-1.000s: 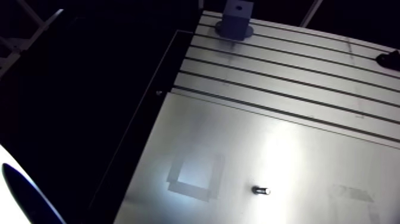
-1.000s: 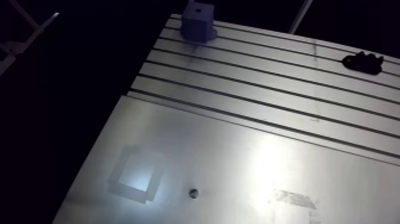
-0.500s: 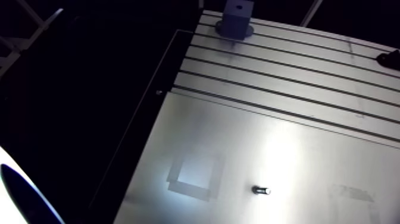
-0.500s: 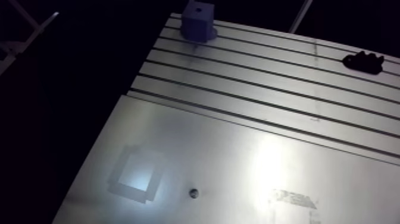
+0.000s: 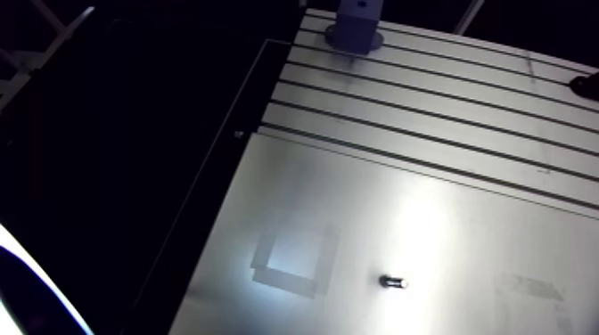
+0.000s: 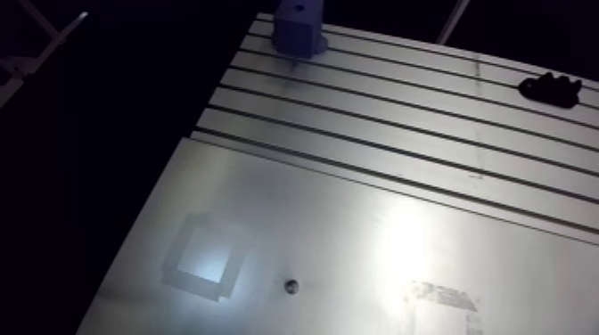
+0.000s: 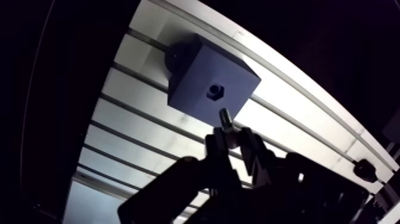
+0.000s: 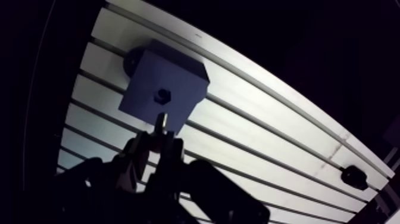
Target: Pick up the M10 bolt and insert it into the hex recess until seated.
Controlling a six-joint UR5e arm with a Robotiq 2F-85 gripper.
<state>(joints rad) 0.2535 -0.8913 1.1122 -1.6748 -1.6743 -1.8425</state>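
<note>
The slotted table bears a blue block at its far edge, a black fitting, a taped square and, beside it, a small metal piece.

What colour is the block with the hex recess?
Dark blue. The block shows best in the wrist view.

Bare metal bench, matt block, dark end effector

The bench is plain aluminium. Its slotted part has a satin finish with faint scuffs, and its flat sheet is smoother and throws back a bright glare. A taped square on the sheet looks dull. The block is matt blue-grey and plastic-looking, with smooth faces around its hex recess. The bolt clamped in the end effector is bright metal, and the fingers are matt black. A small stud standing upright on the sheet glints like polished steel.
</note>
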